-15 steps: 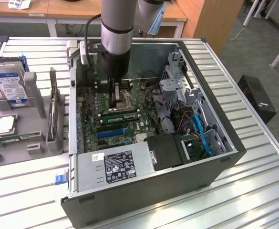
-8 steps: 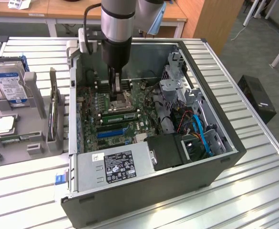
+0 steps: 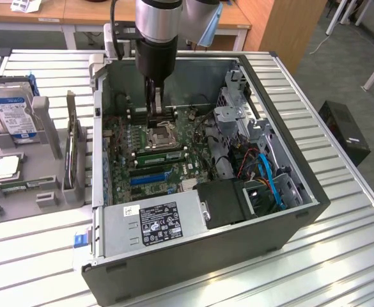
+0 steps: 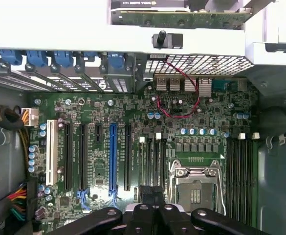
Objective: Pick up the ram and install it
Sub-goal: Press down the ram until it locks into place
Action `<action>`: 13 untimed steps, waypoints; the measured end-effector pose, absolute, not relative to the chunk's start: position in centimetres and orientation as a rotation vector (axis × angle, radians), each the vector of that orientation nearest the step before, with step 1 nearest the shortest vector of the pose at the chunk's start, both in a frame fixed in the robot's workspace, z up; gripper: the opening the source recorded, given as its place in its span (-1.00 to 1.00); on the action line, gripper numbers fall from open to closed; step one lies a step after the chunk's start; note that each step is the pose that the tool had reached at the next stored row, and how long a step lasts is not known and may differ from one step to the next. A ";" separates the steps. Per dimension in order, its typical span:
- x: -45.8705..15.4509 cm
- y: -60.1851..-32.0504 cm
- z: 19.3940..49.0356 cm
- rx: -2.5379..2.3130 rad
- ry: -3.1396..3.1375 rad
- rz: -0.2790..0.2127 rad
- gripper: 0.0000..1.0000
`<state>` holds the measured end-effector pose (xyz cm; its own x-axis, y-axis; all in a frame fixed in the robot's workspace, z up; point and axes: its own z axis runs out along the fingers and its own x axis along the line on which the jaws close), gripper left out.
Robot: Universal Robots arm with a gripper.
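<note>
The gripper (image 3: 155, 117) hangs inside the open case (image 3: 302, 192), low over the motherboard (image 3: 193, 137). In the exterior view its tips stand by the far edge of the CPU socket (image 3: 160, 135). Its two fingers (image 4: 152, 195) are pressed together, with no gap between them, and I see nothing held there.

The ram (image 3: 161, 153) is on the motherboard, a thin green stick on the near side of the CPU socket, between the socket and the blue slot (image 3: 147, 180). Its long axis runs across the exterior view, from that view's left to its right, and the right end sits a little higher in the picture. It lies parallel to the socket's edge and to the blue slot. It seems to stand on its long edge in a memory slot, but how deep it sits I cannot tell. The gripper is near it and does not touch it.

Outside the case, on the exterior view's left, a grey holder (image 3: 46, 125) carries a hard drive (image 3: 11, 112) and an upright green card (image 3: 75, 150).
</note>
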<state>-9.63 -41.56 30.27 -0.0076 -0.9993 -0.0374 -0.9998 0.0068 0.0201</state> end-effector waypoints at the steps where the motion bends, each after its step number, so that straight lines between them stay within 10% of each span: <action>1: -9.6 -41.6 30.3 -2.204 2.220 0.064 -0.79; 13: -7.0 -41.6 30.3 -2.206 2.222 0.067 -0.79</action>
